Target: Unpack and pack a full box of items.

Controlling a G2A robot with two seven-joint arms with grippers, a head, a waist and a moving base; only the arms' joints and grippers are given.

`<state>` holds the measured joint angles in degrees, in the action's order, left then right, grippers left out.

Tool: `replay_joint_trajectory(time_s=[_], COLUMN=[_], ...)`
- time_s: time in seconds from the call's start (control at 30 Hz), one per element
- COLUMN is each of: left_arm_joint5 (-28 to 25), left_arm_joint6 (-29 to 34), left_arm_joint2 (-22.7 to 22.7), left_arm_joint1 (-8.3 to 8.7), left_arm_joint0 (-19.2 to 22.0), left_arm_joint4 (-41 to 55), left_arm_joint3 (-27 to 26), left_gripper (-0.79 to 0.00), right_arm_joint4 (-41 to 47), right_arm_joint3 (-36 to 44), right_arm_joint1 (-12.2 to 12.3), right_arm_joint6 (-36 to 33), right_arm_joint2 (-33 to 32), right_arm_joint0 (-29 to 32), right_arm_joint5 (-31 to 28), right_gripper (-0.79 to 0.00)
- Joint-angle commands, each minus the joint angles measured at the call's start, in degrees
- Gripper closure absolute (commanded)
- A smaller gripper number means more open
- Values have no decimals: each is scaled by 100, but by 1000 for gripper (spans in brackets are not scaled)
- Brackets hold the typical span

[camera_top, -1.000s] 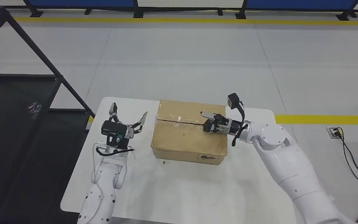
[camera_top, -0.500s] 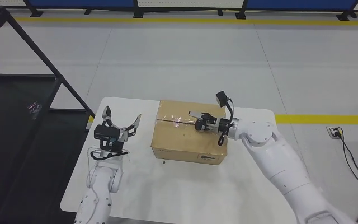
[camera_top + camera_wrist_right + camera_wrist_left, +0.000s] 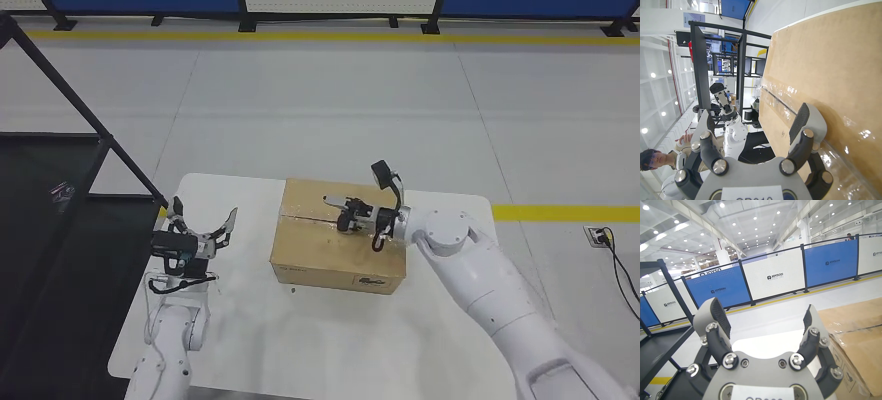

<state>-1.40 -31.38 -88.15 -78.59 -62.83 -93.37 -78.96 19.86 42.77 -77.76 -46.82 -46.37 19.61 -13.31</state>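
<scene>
one white counter [image 3: 300, 340], smooth, with rounded corners, carries one box [image 3: 338, 235]. two white, glossy arms work at it. the left arm [image 3: 170, 330] stands at the counter's left edge, well apart from the box; the left jaws are spread wide and hold nothing. its two fingers [image 3: 719, 317] are grey curved shells with black ribbed pads.

the box sits on the far half of the counter, about midway across. it is plain brown cardboard, rectangular, its flaps closed. one strip of clear shiny tape [image 3: 781, 92], wrinkled in places, runs along the seam in its top.

the right arm [image 3: 480, 270] comes in from the right, over the top of the box. the right jaws are parted with nothing between them, turned on their side, one finger [image 3: 806, 121] lying just at the taped seam; whether it touches i cannot tell.

left of the counter stands one black metal rack [image 3: 90, 150]. beyond is pale grey floor [image 3: 330, 100] with a yellow line [image 3: 560, 212], then a fence [image 3: 772, 279] of blue and white perforated panels on black posts.
</scene>
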Motion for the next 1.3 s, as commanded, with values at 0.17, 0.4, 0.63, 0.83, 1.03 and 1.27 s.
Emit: replay_joint_trajectory(time_s=[0.17, 0.4, 0.63, 0.83, 1.03, 1.27], left_arm_joint5=[12, 167, 404, 385, 327, 331], left_arm_joint6=[91, 258, 306, 205, 47, -69], left_arm_joint2=[-35, 155, 472, 700, 913, 1019], left_arm_joint1=[20, 10, -44, -92, -136, -155], left_arm_joint0=[-111, 58, 416, 635, 772, 839], left_arm_joint4=[124, 1, -65, 25, 84, 125], left_arm_joint3=[135, 619, 1387, 1868, 2145, 2261], left_gripper=[-785, -785, -785, -785, -785, -785], right_arm_joint4=[254, 392, 694, 820, 743, 395], right_arm_joint3=[-324, -447, -564, -650, -864, -1152], right_arm_joint1=[-266, -486, -768, -1014, -1255, -1435], right_arm_joint6=[179, 278, 420, 629, 793, 1180], right_arm_joint2=[162, 270, 412, 532, 691, 739], right_arm_joint0=[-160, -268, -280, -332, -484, -745], right_arm_joint5=[-240, -383, -400, -554, -489, -818], right_gripper=[-785, -785, -785, -785, -785, -785])
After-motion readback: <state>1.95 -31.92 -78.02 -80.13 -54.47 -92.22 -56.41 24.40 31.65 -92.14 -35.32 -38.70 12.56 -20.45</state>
